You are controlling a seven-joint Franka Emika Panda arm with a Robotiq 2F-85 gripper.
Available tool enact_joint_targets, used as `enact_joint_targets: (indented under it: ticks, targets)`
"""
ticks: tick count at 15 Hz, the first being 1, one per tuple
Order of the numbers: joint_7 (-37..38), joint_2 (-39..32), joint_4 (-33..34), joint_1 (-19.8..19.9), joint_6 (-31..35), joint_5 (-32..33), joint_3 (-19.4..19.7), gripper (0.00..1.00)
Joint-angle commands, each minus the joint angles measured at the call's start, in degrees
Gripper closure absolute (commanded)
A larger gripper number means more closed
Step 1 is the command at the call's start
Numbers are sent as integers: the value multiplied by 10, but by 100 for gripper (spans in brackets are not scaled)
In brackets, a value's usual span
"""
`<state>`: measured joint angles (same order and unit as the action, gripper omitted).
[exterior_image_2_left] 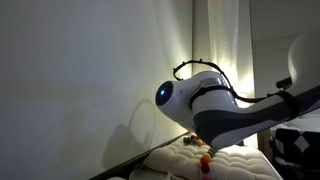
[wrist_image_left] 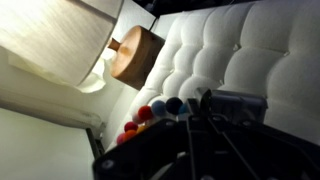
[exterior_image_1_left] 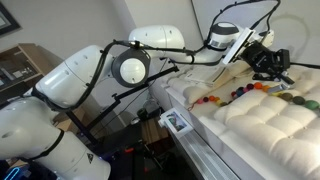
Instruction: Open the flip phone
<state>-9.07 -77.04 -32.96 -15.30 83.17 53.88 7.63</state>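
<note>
The flip phone (wrist_image_left: pixel 242 103) is a small flat grey gadget lying on the white tufted cushion (wrist_image_left: pixel 255 45), seen in the wrist view. My gripper (wrist_image_left: pixel 205 108) is dark and right against the phone's left edge. One finger stands up beside the phone; the jaws are shut. In an exterior view the gripper (exterior_image_1_left: pixel 272 64) hangs low over the cushion (exterior_image_1_left: pixel 270 122) with the phone showing just under its tip. A string of coloured beads (wrist_image_left: pixel 150 113) lies just left of the phone and also shows in both exterior views (exterior_image_1_left: pixel 238 95) (exterior_image_2_left: pixel 205 160).
A lamp with a pale shade (wrist_image_left: pixel 55 40) and a wooden base (wrist_image_left: pixel 135 57) stands beyond the cushion's edge. A small white box (exterior_image_1_left: pixel 177 122) sits below the cushion's side. The arm's body (exterior_image_2_left: pixel 215 105) fills much of an exterior view.
</note>
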Motion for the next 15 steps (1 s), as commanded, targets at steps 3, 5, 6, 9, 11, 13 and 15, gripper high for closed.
enact_joint_targets:
  ticks: [3,5,6,9,11,13,15]
  targets:
    - [-38,-36,24,21,74,-8,-20,100]
    - [-42,-41,24,21,72,-7,-19,100]
    - [-45,-41,25,18,67,-4,-16,100]
    - [-49,-39,27,11,62,0,-13,100]
    - [-49,-31,25,6,56,3,-10,100]
    - [-39,-24,26,-1,40,11,1,100]
    - [-33,-21,30,-9,22,22,18,100]
